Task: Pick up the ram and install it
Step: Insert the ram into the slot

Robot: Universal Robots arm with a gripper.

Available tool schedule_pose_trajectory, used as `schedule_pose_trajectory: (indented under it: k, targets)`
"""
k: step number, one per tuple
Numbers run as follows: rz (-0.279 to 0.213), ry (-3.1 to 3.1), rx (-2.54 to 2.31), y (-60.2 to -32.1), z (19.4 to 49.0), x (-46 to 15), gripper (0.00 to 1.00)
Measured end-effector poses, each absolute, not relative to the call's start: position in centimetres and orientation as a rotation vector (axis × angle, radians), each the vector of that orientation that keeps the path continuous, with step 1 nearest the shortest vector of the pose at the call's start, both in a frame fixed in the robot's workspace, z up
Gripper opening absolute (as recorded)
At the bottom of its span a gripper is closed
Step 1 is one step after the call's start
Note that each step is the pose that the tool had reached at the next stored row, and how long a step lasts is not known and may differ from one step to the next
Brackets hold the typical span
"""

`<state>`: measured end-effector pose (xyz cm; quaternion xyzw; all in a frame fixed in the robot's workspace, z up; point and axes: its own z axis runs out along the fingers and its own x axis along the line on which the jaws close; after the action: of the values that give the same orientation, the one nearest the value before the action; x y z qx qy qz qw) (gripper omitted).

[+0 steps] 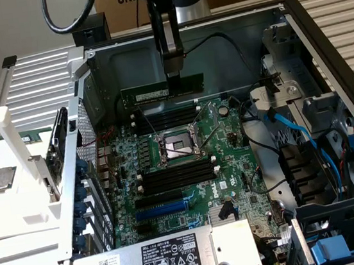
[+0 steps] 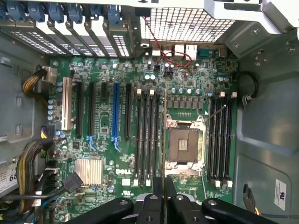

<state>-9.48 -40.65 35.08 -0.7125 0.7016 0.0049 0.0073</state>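
Bright, even light; soft shadows inside the case (image 1: 132,57); the grille (image 2: 187,25) perhaps overexposed.

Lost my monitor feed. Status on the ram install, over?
End effector shut on the ram. Ram held above the motherboard, not seated. Nothing seen blocking the memory slots.

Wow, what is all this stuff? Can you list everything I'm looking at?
ram: one, green, held over the board
board: one, green, inside the case
slots: two banks, black, either side of the socket
socket: one, silver, mid-board
case: one, grey, lying open
chip: one, silver, on the tray
tray: one, white, exterior view's left
cables: several, blue, exterior view's right
claw: one, black, shut on the ram's upper edge
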Motion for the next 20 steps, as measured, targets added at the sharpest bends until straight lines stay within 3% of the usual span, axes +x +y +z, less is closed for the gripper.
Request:
schedule_pose_trajectory:
  k: [20]
  targets:
    - [0.038, 2.190, -2.215, -42.3, 30.7, -9.5, 0.13]
